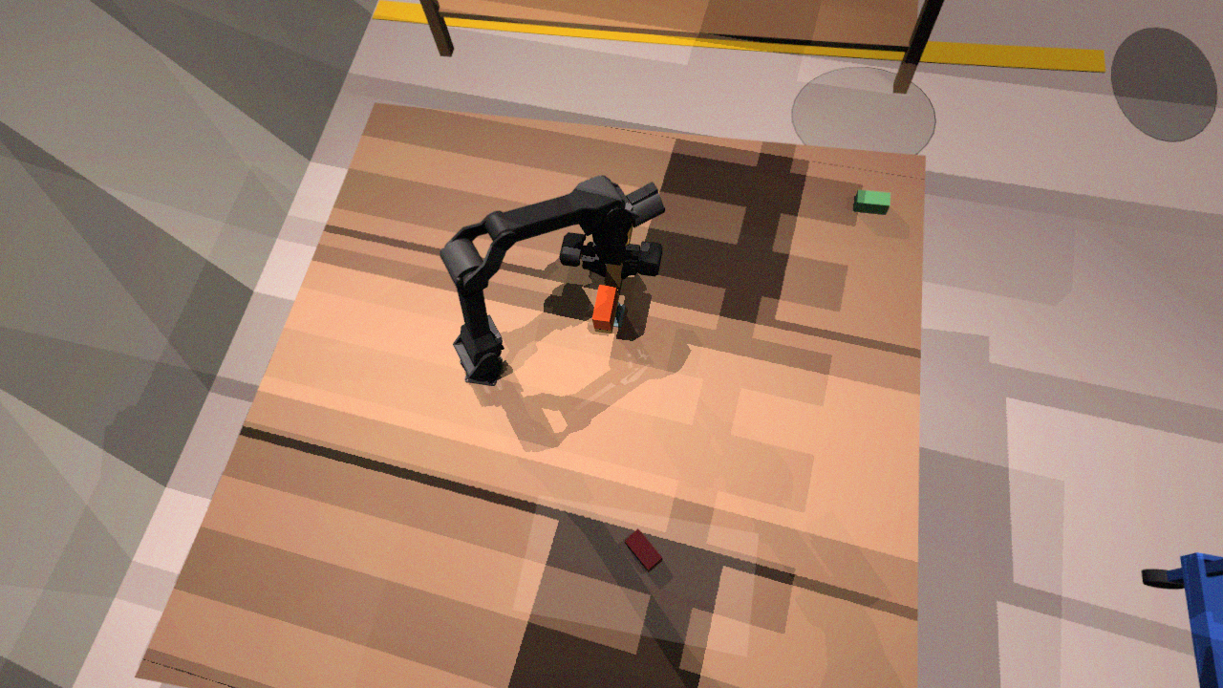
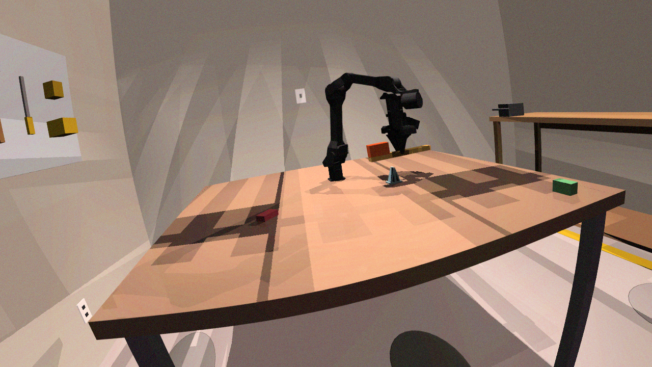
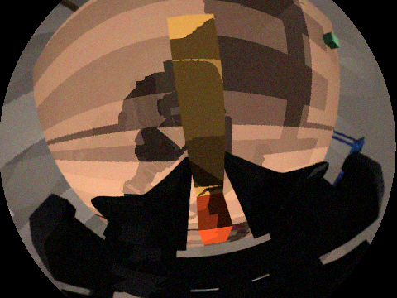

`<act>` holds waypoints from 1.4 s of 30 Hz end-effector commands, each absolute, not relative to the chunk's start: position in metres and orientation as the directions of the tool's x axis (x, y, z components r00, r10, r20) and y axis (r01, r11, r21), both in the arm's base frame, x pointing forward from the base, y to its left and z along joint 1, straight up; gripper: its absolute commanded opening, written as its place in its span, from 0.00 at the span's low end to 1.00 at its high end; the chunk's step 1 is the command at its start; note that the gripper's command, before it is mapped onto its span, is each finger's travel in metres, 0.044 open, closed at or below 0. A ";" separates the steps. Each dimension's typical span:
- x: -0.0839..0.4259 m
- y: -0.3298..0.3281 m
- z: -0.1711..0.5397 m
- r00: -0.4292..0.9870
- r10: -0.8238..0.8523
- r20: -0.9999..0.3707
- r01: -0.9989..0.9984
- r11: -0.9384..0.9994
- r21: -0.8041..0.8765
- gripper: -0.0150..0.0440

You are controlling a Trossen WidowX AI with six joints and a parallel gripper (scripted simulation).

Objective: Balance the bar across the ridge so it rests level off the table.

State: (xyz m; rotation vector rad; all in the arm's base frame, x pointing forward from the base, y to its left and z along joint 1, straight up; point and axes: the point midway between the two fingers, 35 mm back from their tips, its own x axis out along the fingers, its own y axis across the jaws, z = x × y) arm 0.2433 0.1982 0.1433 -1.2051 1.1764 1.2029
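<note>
My gripper (image 1: 612, 269) (image 2: 400, 151) (image 3: 207, 158) is shut on the yellow-brown bar (image 1: 614, 276) (image 2: 418, 149) (image 3: 203, 103) and holds it above the table, roughly level. An orange block (image 1: 604, 308) (image 2: 378, 150) (image 3: 214, 212) sits on top of one end of the bar. The small blue-grey ridge (image 1: 620, 315) (image 2: 392, 176) stands on the table, apart from the bar in the exterior view. In the top view it is mostly hidden behind the orange block's end. I cannot make out the ridge in the wrist view.
A dark red block (image 1: 643, 549) (image 2: 267, 215) lies on the table (image 2: 364, 237), well away from the arm. A green block (image 1: 872, 202) (image 2: 565, 186) (image 3: 331, 40) lies near a table corner. The arm's base stands on the table a little to one side of the ridge.
</note>
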 end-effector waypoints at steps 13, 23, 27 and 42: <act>0.242 0.198 0.117 0.020 0.016 -1.000 -1.000 0.000 -0.020 0.25; 0.242 0.197 0.113 0.020 0.016 -1.000 -1.000 -0.001 -0.020 0.25; 0.242 0.197 0.113 0.020 0.016 -1.000 -1.000 -0.001 -0.020 0.25; 0.242 0.197 0.112 0.020 0.016 -1.000 -1.000 -0.001 -0.020 0.25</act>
